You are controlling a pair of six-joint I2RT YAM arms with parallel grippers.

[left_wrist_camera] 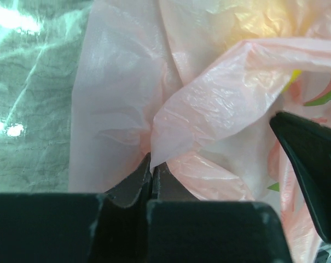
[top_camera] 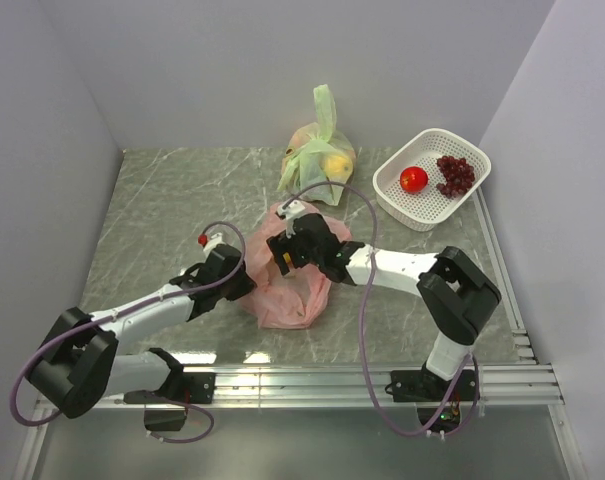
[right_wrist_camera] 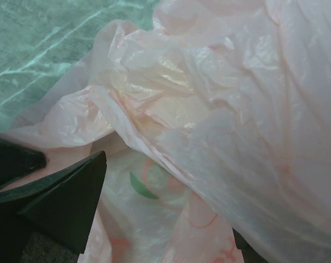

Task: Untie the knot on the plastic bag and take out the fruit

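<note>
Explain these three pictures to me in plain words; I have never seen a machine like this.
Two white and black robot arms are bolted to a table edge. One picture looks down from above; the other two come from cameras on each wrist. On the grey marbled table lie a thin pink plastic bag, a tied light green bag and a white basket holding a glossy red round fruit and dark red grapes. The left gripper is shut, pinching a fold of the pink bag. The right gripper is open over that bag.
</note>
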